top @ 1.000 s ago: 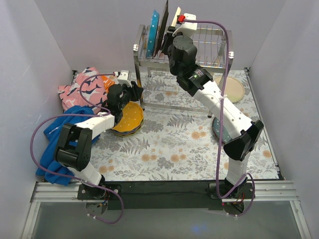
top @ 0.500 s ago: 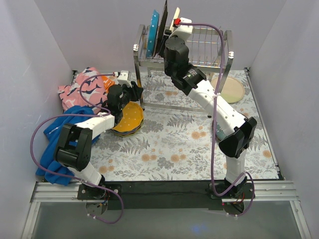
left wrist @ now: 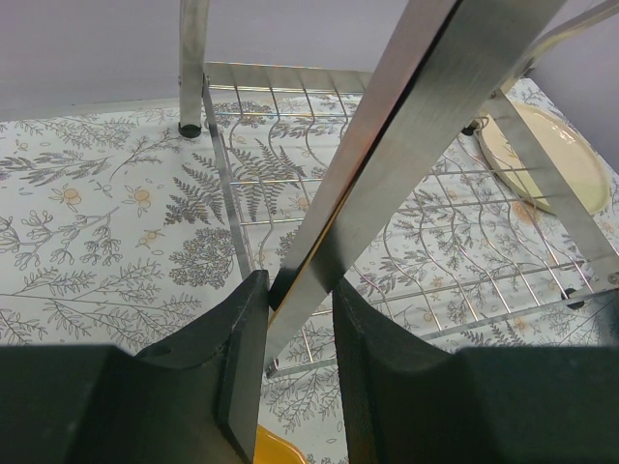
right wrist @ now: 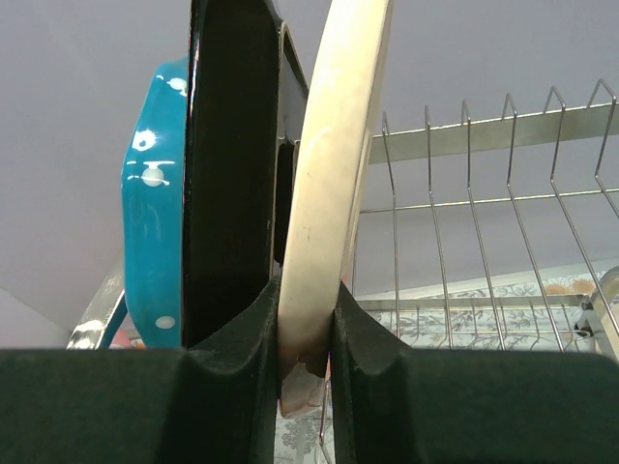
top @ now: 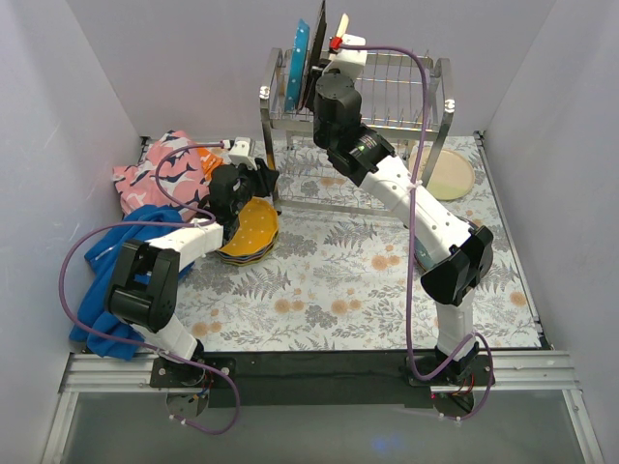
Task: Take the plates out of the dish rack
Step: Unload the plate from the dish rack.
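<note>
So the dish rack (top: pixel 444 101) sits at the back of the table, roughly in the middle, and there are three plates standing on edge in the slots at its top left end. From left to right: a teal dotted plate (right wrist: pixel 155 222), a dark plate (right wrist: pixel 232 145) and a cream plate (right wrist: pixel 334 174), all packed pretty close together. The rest of the top slots to the right are just bare wires.

The right gripper (right wrist: pixel 308 300) is up there and has the cream plate's lower rim pinched between its two fingers, one pad on each face. The plate is upright and in its slot.

The left gripper (left wrist: pixel 300 290) is down low at the rack's front left leg (left wrist: pixel 387 164). That chrome bar runs right through the gap and fills it, so it looks clamped onto the leg.

Right under the left gripper, just left of the rack, is a small stack topped by a yellow dotted plate (top: pixel 253 227). On the other side, a pale plate (top: pixel 445 174) lies flat by the rack's right legs. Another darker one (top: pixel 422 253) peeks out from under the right arm, mostly hidden.

Everything sits on a fern-print table cover (top: pixel 329 280), with a pink cloth (top: pixel 155 174) and a blue cloth (top: pixel 116 261) bunched up along the left side.
</note>
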You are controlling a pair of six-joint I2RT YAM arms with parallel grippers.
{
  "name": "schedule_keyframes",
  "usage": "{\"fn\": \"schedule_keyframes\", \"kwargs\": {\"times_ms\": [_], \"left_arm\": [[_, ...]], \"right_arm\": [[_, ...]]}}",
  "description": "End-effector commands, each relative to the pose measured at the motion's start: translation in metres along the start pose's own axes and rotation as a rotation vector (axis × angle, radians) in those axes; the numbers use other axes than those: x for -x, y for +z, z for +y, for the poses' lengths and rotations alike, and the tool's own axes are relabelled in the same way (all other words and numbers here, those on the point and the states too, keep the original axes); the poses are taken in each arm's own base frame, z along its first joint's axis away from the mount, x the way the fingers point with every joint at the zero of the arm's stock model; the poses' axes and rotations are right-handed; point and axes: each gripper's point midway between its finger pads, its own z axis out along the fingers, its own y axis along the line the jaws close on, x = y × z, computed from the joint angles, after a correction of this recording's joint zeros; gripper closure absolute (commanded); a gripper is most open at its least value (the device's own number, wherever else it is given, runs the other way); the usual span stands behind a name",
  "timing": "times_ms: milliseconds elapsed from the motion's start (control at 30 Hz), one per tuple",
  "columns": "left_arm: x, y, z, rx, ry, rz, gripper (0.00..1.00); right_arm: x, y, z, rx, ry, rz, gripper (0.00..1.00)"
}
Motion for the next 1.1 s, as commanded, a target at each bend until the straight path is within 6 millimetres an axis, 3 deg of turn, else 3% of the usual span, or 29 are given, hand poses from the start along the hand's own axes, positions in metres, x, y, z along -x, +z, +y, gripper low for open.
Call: {"fn": "schedule_keyframes", "kwargs": {"times_ms": [0, 133, 300, 533, 667, 1067], "left_arm": [[-0.002, -0.006, 0.023, 0.106, -0.005, 0.003, 1.0], [-0.005, -0.004, 0.026, 0.123, -0.006, 0.014, 1.0], [-0.003, -0.005, 0.027, 0.13, -0.006, 0.014, 1.0], [-0.001, -0.005, 0.027, 0.132, -0.002, 0.018, 1.0], [-0.001, -0.005, 0.027, 0.131, 0.0, 0.018, 1.0], [-0.004, -0.003, 0.034, 0.165, 0.003, 0.022, 1.0]], "right_arm": [[0.095, -0.01, -0.015, 0.026, 0.049, -0.208, 0.99], [0.127, -0.02, -0.016, 0.042, 0.077, -0.277, 0.99], [0.15, -0.023, -0.016, 0.07, 0.097, -0.322, 0.99], [0.172, -0.026, -0.017, 0.114, 0.131, -0.375, 0.99], [0.169, -0.024, -0.022, 0.113, 0.147, -0.365, 0.99], [0.205, -0.033, -0.035, 0.134, 0.19, -0.435, 0.99]]}}
